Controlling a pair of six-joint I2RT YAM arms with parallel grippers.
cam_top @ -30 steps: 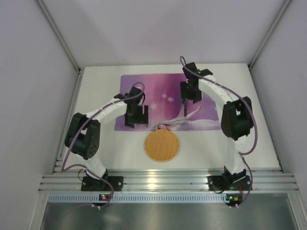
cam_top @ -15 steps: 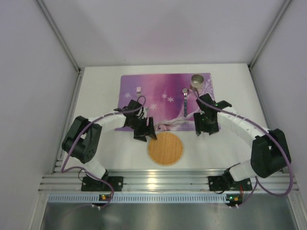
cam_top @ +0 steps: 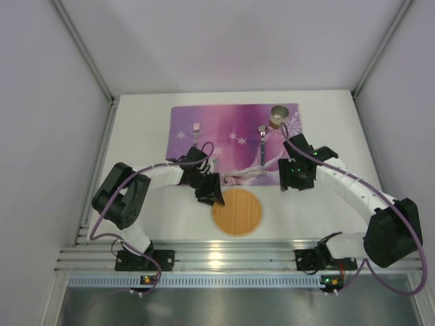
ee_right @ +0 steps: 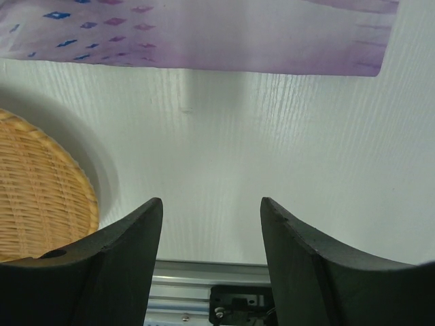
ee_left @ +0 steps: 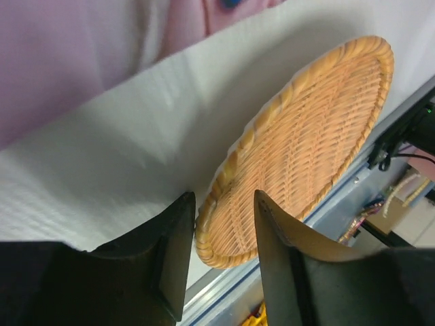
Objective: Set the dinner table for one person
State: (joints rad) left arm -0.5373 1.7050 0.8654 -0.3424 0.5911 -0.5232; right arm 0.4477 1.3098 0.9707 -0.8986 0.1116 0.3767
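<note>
A round wicker plate point(cam_top: 236, 212) lies on the white dinner table point(cam_top: 136, 136), just in front of the purple placemat point(cam_top: 231, 136). On the mat lie a fork point(cam_top: 196, 129), a spoon point(cam_top: 262, 139) and a metal cup point(cam_top: 279, 114). My left gripper point(cam_top: 209, 191) is open at the plate's far left rim. In the left wrist view the left gripper point(ee_left: 223, 197) straddles the plate's rim point(ee_left: 211, 217), its left finger point(ee_left: 170, 251) touching the outside. My right gripper point(cam_top: 297, 176) is open and empty over bare table point(ee_right: 285, 136) by the mat's near edge point(ee_right: 204, 41).
A ribbed aluminium rail point(cam_top: 238, 258) runs along the near edge with both arm bases on it. Pale grey walls close in the left, right and far sides. The wicker plate also shows at the left of the right wrist view point(ee_right: 41, 190).
My right gripper has pulled back from the spoon to the mat's near edge. My left gripper has moved down to the plate's rim. The plate has shifted slightly right and nearer.
</note>
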